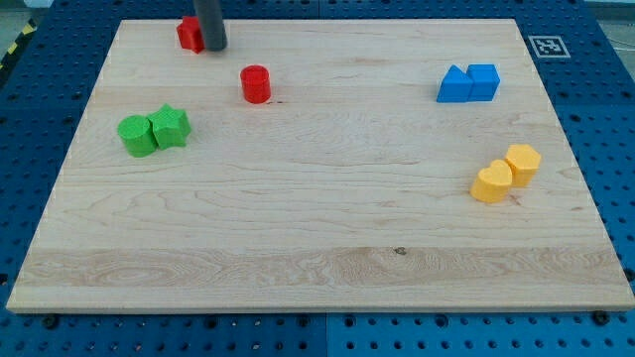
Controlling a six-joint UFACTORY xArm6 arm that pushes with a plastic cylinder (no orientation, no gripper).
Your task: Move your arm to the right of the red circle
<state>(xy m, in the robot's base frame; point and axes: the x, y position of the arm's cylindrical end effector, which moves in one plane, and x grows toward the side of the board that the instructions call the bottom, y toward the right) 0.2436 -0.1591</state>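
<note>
My tip [214, 48] is hovering beside the other red block [189, 33] (no claw showing, so I cannot tell its state); it should be swinging wide past the red circle [255, 84].

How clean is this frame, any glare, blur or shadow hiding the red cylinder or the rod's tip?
Camera view: lighting is even, with no glare on the pale wooden board; the red cylinder block is sharp and casts only a faint shadow; my tip, the dark rod's lower end, is in focus up-left of the cylinder, partly covering another red block that looks like a star.
</note>
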